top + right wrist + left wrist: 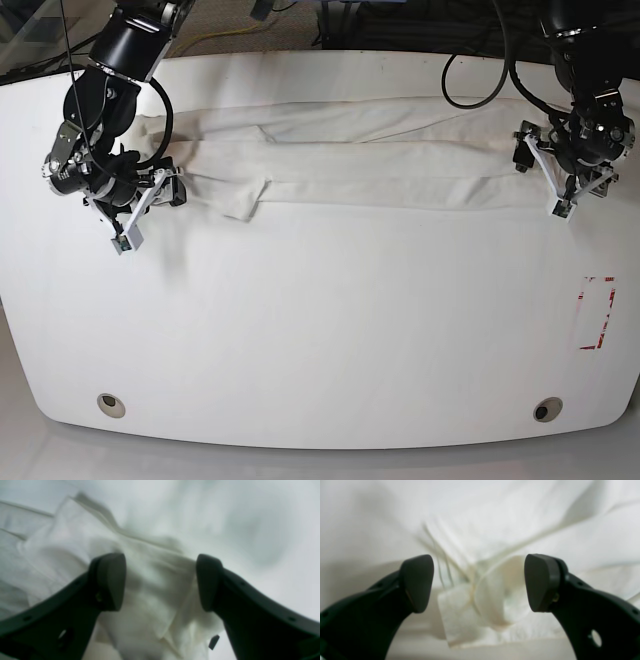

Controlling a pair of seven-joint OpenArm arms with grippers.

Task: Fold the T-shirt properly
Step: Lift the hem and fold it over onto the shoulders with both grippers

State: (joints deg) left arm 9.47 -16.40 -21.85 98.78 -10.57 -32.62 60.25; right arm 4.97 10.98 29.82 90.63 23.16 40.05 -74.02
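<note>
The T-shirt (350,150) is white and lies as a long, narrow, creased band across the far half of the table (320,330). No print shows. My left gripper (546,176) is at the band's right end. In the left wrist view it (479,583) is open, with a folded hem corner of the T-shirt (470,610) lying between and below the dark pads (417,582), untouched. My right gripper (150,210) is at the band's left end. It (160,582) is open too, over bunched folds of the T-shirt (150,592).
A red-and-white marked rectangle (597,312) sits near the table's right edge. Two round holes (111,403) (545,409) lie near the front edge. Black cables (470,90) hang at the back right, behind the left arm.
</note>
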